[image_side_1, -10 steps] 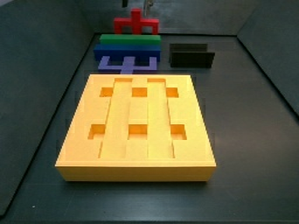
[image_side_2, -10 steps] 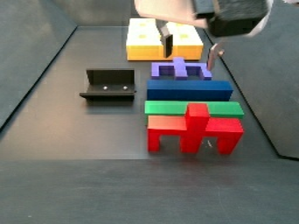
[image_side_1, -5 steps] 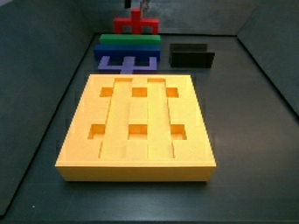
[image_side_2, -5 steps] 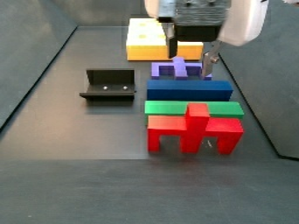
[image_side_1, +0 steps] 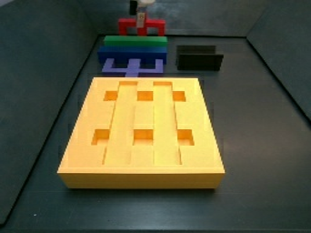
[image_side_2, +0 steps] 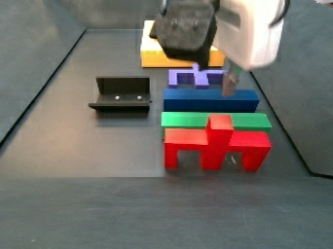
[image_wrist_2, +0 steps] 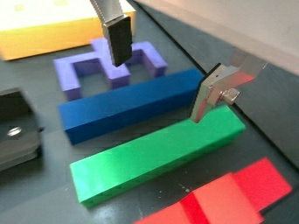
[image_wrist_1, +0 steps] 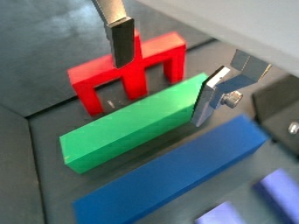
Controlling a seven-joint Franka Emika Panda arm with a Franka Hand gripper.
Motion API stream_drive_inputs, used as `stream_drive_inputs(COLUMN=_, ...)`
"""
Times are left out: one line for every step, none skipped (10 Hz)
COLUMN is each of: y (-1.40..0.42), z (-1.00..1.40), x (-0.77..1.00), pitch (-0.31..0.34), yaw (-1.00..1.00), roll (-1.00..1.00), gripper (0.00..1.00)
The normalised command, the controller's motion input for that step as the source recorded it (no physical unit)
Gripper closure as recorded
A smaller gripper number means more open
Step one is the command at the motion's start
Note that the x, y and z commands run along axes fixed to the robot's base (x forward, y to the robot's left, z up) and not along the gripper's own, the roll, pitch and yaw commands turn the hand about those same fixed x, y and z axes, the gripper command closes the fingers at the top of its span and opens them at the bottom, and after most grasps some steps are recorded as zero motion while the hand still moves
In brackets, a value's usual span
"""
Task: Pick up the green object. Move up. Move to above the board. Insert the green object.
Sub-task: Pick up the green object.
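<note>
A: Where's the green object sitting?

B: Flat on the dark floor, long axis running crosswise to the board's length. In a side view it shows as a green strip behind the blue pieces, well apart from the board.

A: What's crowding it?

B: The long blue bar lies parallel, just beside it on the board side. Beyond that comes the blue forked block. On the far side stands the red piece, close against the green edge; whether they touch, I cannot tell. The black open box is off to one side, well apart.

A: And the gripper?

B: Over the green object, fingers spread wide with nothing between them. In both wrist views one silver finger hangs at the green bar's edge near one end, while its partner sits over the red piece in one and over the forked block in the other.

A: Anything blocking the way?

B: The red piece's arms stand well below that finger.
</note>
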Motion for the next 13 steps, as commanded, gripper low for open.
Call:
stream_drive_inputs(y=0.2, z=-0.39, x=-0.51, pitch=0.0, yaw=-0.51, roll=0.09, gripper=0.0)
stream_drive_inputs(y=0.26, z=-0.43, x=-0.35, pitch=0.0, yaw=-0.36, roll=0.07, gripper=0.0)
stream_drive_inputs(y=0.29, z=-0.43, x=-0.17, pitch=0.0, yaw=-0.24, roll=0.05, gripper=0.0)
stream_drive_inputs(y=0.23, z=-0.35, x=0.0, pitch=0.0, yaw=-0.13, roll=0.0, gripper=0.0)
stream_drive_inputs(y=0.19, z=-0.29, x=0.11, pitch=0.02, yaw=-0.07, roll=0.0, gripper=0.0)
stream_drive_inputs(y=0.14, z=-0.24, x=0.09, pitch=0.021, yaw=-0.14, roll=0.0, gripper=0.0)
stream_drive_inputs(y=0.11, z=-0.2, x=0.01, pitch=0.014, yaw=-0.24, roll=0.0, gripper=0.0)
stream_drive_inputs(y=0.09, z=-0.15, x=0.0, pitch=0.013, yaw=-0.45, roll=0.0, gripper=0.0)
stream_drive_inputs(y=0.09, z=-0.08, x=-0.01, pitch=0.0, yaw=-0.5, roll=-0.01, gripper=0.0)
stream_drive_inputs(y=0.04, z=-0.04, x=-0.04, pitch=0.0, yaw=-0.5, roll=0.0, gripper=0.0)
stream_drive_inputs(y=0.0, z=-0.05, x=-0.04, pitch=0.0, yaw=-0.46, roll=0.0, gripper=0.0)
stream_drive_inputs(y=-0.04, z=-0.1, x=0.0, pitch=0.0, yaw=-0.25, roll=0.04, gripper=0.0)
stream_drive_inputs(y=0.0, z=-0.17, x=0.0, pitch=0.0, yaw=-0.21, roll=0.03, gripper=0.0)
